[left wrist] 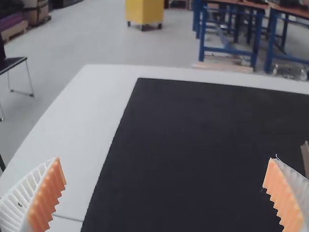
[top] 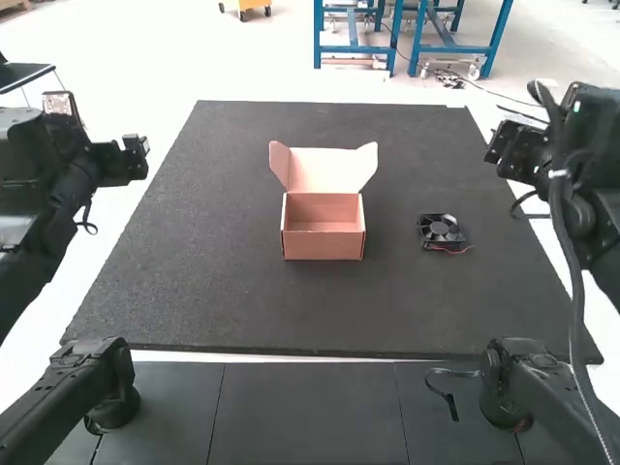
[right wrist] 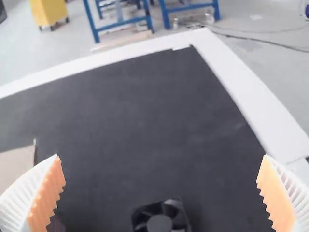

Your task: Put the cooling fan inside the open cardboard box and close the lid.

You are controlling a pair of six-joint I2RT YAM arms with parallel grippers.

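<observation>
One cardboard box (top: 323, 225) stands mid-worktop (left wrist: 72, 140) on the black mat (top: 194, 271), lid up. One cooling fan (top: 441, 232) lies flat near it, toward the right edge. Two arms hang raised at the left and right edges. The left claw (left wrist: 164, 203) gapes over bare mat. The right claw (right wrist: 159, 195), fingers wide apart, looks down on the fan.

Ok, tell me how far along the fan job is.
Nothing done: the cooling fan lies on the mat beside the cardboard box, lid open. Nothing in hand: left gripper and right gripper both open, empty. Left: grasp fan, box it, close lid.
</observation>
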